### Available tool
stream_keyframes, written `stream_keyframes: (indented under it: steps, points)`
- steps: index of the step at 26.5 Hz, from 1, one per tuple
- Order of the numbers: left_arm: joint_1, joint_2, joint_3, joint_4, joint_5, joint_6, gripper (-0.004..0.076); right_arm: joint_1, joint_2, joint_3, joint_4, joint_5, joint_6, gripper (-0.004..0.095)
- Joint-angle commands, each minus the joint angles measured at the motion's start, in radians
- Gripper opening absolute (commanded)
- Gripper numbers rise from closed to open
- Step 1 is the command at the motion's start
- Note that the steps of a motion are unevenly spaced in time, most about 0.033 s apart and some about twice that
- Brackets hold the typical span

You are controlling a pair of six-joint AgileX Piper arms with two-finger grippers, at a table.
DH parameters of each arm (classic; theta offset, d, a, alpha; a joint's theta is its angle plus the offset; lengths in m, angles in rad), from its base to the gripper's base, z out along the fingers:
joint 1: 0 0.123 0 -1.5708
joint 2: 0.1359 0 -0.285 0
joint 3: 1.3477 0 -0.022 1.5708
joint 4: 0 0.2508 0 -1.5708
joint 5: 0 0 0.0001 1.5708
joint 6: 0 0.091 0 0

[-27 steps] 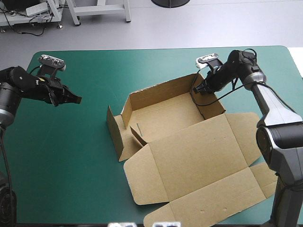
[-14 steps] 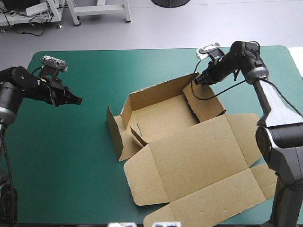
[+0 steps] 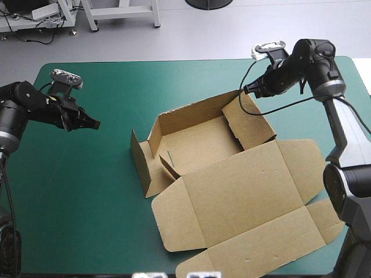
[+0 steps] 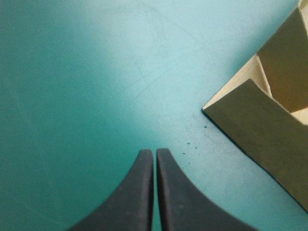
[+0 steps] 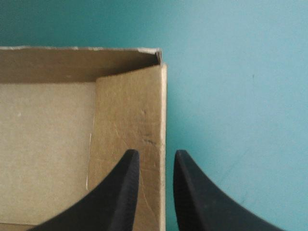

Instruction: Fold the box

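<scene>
Right gripper [image 5: 153, 155], fingers slightly parted, hangs over the box [image 3: 232, 197] at its far-right wall corner; whether it touches is unclear. Left gripper [image 4: 155, 152], fingers pressed together, hovers near the table's [image 3: 87, 191] left edge.

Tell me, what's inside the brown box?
Only bare brown floor shows inside the box; nothing lies on it. A small flap leaning in at its left end hides the corner behind it.
</scene>
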Motion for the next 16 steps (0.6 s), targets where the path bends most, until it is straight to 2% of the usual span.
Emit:
stream_keyframes:
  steps: [1, 7, 16]
  points:
    - [0.000, -0.034, -0.025, -0.021, -0.030, -0.004, 0.0014, -0.001, -0.067, 0.060, 0.014, 0.010, -0.030, 0.0242]
    - [0.000, -0.034, -0.025, -0.021, -0.023, -0.002, 0.0014, -0.001, -0.067, 0.137, 0.011, 0.008, -0.075, 0.0242]
    - [0.000, -0.034, -0.025, -0.023, -0.021, -0.002, 0.0014, -0.001, -0.026, 0.142, 0.032, 0.008, -0.118, 0.0242]
